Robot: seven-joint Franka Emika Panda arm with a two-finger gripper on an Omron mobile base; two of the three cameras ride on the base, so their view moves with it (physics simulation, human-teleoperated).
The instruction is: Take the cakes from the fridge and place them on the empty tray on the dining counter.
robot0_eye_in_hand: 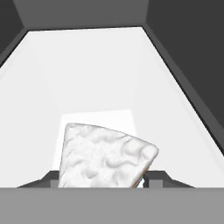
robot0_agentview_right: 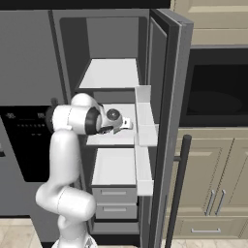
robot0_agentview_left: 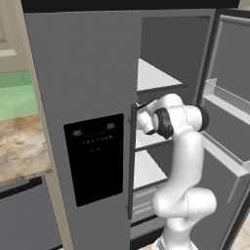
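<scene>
- I see a white, bumpy-topped cake slice (robot0_eye_in_hand: 105, 157) lying on a white shelf (robot0_eye_in_hand: 109, 74) inside the fridge (robot0_agentview_left: 83, 73), low in the hand view and right between the two dark finger tips (robot0_eye_in_hand: 159, 178).
- A thin strip of coloured layers shows along the slice's lower right edge.
- My claw (robot0_eye_in_hand: 101, 181) has its jaws half closed, one tip at each side of the slice and right against it; I read that as gripping the cake slice, with the slice sitting on the shelf.
- From the right base view, the hand (robot0_agentview_right: 116, 121) reaches level into the middle shelf of the right-hand compartment, with the wrist just inside the opening; the claw tips themselves are too small there for me to make out.
- From the left base view, the arm (robot0_agentview_left: 183, 161) rises from the base, bends at the elbow and turns leftward into the fridge behind the dark bar handle (robot0_agentview_left: 132, 161).
- The right fridge door (robot0_agentview_right: 167, 121) stands swung open, and its white door bins (robot0_agentview_right: 143, 131) sit just beside my wrist.
- The left fridge door is shut, with its black dispenser panel (robot0_agentview_left: 95, 158) facing me.
- There are bare white shelves above and below the one I am working on, and two grey drawers (robot0_agentview_right: 114, 201) at the bottom.
- A marble tabletop (robot0_agentview_left: 19, 146) lies to the fridge's left, and beige cabinets (robot0_agentview_right: 213, 184) under a dark oven recess (robot0_agentview_right: 215, 92) stand to its right.
</scene>
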